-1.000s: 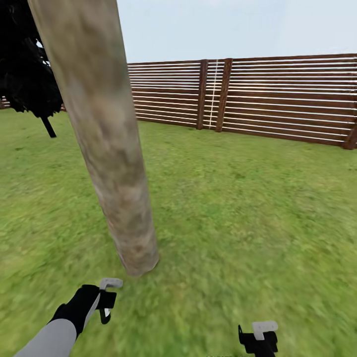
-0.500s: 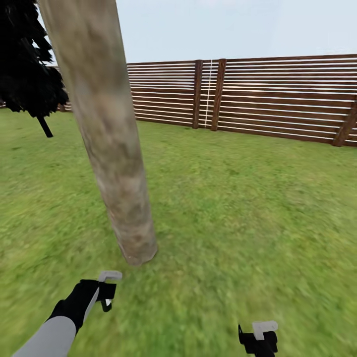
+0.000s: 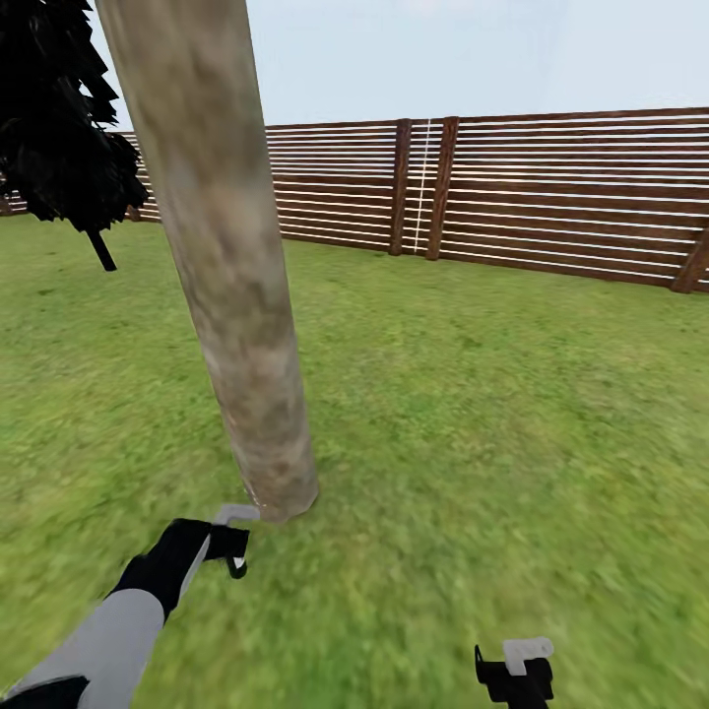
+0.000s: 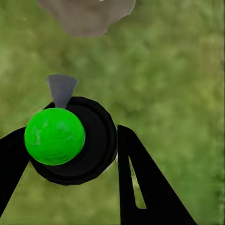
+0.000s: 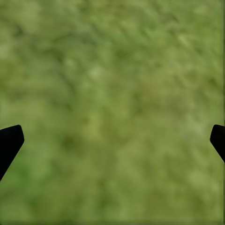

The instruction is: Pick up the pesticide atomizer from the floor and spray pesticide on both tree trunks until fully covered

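Atomizer (image 4: 70, 140) in left tool (image 4: 65, 154); tree trunk's (image 3: 231, 286) top cut off.

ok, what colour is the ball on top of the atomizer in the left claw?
Bright green, on a black body: the atomizer, best seen in the left wrist view.

Rough mottled bark trunk (image 3: 231, 295); slatted wooden fence (image 3: 551, 197); blurry grass (image 3: 492, 443).

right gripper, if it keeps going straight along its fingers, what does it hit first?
Most likely the grass lawn: the open right gripper faces it with nothing between its fingers. How far off it is can't be judged.
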